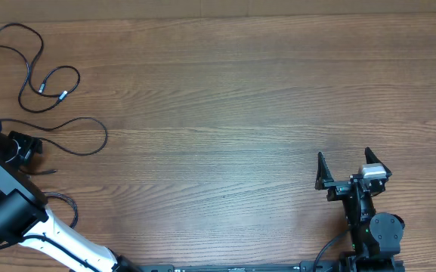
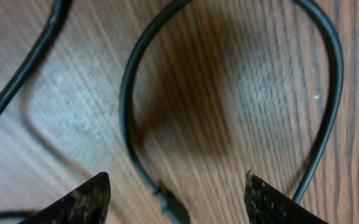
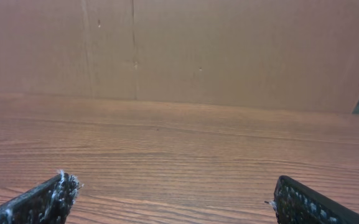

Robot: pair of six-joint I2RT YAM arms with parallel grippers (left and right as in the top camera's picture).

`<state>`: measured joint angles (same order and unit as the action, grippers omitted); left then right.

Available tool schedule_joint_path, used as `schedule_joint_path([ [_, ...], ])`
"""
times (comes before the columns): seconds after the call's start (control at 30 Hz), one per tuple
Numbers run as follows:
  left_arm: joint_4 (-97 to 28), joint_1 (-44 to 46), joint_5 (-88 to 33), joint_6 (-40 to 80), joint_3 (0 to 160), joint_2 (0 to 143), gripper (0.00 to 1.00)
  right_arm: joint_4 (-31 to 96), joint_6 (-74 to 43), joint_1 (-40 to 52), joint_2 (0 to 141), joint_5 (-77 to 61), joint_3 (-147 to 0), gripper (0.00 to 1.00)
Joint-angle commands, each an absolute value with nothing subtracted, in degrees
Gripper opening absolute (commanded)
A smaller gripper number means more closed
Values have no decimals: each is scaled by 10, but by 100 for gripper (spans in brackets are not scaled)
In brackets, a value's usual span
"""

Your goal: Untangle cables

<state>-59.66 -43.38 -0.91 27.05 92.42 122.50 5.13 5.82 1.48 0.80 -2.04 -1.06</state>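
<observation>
Two thin black cables [image 1: 27, 72] lie at the far left of the bench [image 1: 225, 98]. One curves to the left hand [image 1: 29, 145]. The right hand [image 1: 344, 157], fingers spread, stands well apart.

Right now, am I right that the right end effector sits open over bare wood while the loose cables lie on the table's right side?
No: the overhead view shows the cables on the left side of the table; the right end effector does sit open over bare wood.
</observation>
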Motion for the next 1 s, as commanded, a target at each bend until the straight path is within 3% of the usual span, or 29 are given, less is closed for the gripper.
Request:
schedule_joint_path([
  [0.0, -577, -433, -23, 274, 903, 1225, 69, 48, 59, 12, 4, -14, -5, 100],
  [0.3, -536, -434, -24, 273, 857, 1225, 59, 48, 59, 12, 4, -14, -5, 100],
  [0.5, -507, -434, -63, 273, 841, 1225, 32, 48, 59, 12, 4, -14, -5, 100],
  [0.57, -494, -433, -95, 272, 840, 1225, 28, 48, 59, 12, 4, -14, -5, 100],
  [0.77, -456, -424, -121, 273, 839, 1225, 24, 48, 59, 12, 4, -14, -5, 100],
  [0.97, -448, -424, -119, 273, 842, 1225, 32, 48, 59, 12, 4, -14, -5, 100],
])
